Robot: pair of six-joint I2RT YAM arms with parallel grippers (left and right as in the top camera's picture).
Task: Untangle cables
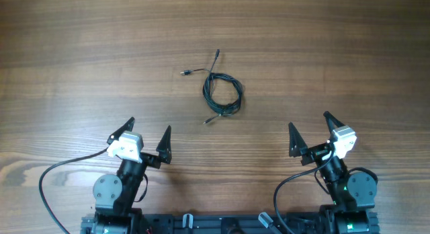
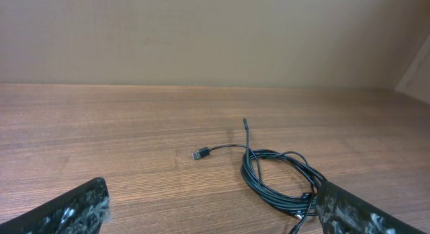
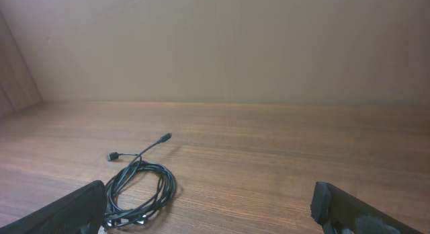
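The cables [image 1: 222,91] lie as a small coil of thin black wire on the wooden table, near the middle. Loose ends with tiny silvery plugs stick out to the upper left, top and lower left. The coil also shows in the left wrist view [image 2: 279,175] and the right wrist view [image 3: 140,187]. My left gripper [image 1: 148,135] is open and empty, near the front edge, left of and below the coil. My right gripper [image 1: 310,130] is open and empty, right of and below the coil. Neither touches the cables.
The wooden table [image 1: 80,59] fills the overhead view. Thicker black arm cables [image 1: 50,187] loop at the front by the arm bases. A plain beige wall [image 2: 201,32] stands behind the table's far edge.
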